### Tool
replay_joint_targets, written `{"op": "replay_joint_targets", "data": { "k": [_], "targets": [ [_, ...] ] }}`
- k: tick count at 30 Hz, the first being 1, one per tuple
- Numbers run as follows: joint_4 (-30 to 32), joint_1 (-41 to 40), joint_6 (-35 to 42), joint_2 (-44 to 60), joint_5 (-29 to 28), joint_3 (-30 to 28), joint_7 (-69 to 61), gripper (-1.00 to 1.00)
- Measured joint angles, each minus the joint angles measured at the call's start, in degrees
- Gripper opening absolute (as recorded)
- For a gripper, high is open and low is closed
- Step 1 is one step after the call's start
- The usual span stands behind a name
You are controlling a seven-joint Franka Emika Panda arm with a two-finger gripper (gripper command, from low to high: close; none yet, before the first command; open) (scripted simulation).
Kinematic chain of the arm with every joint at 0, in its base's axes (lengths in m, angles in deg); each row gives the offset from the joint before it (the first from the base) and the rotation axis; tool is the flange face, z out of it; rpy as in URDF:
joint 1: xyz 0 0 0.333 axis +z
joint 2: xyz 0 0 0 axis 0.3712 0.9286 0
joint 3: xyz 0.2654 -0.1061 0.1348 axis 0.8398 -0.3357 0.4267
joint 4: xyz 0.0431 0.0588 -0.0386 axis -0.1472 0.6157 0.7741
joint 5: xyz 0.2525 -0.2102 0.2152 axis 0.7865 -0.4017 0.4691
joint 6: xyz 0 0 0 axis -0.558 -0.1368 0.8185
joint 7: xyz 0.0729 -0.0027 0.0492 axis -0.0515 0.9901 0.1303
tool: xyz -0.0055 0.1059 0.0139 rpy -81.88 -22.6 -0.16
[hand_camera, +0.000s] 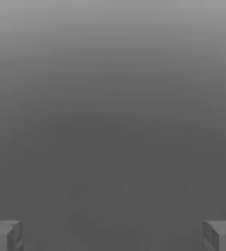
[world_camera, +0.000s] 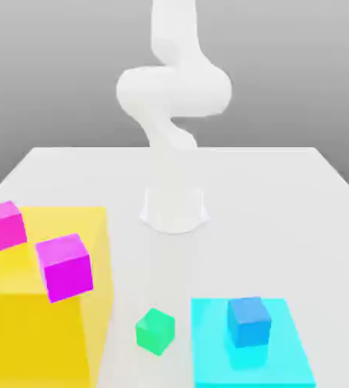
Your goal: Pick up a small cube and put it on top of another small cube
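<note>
Green cube point(world_camera: 155, 331): on the worktop's near edge side, between yellow block point(world_camera: 33, 333) and cyan slab point(world_camera: 209, 364); probably light, stiff; best gripped mid-height across opposite faces. Gripper point(hand_camera: 113, 236): fingers spread, empty.

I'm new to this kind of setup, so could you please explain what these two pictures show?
The white machine is a robot arm standing on a pale table. The exterior view comes from a camera off the arm; the hand view comes from one on its hand, showing the gripper with its two fingers wide apart and nothing between them. In the exterior view, a big yellow block has two magenta cubes over it, a green cube sits mid-front, and a blue cube is on a cyan square.
</note>
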Motion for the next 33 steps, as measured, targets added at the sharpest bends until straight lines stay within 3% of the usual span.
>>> {"op": "replay_joint_targets", "data": {
  "k": [20,26,32,33],
  "targets": [
    [17.0,10.1,-21.5,38.2,3.8,-12.0,-48.3,0.0],
    [22.2,7.9,-28.8,48.6,4.9,-11.7,-61.6,0.0],
    [20.6,2.0,-38.5,60.3,11.0,-5.0,-67.4,0.0],
    [20.4,1.4,-39.5,61.5,11.4,-4.2,-67.8,-1.0]
  ]
}}
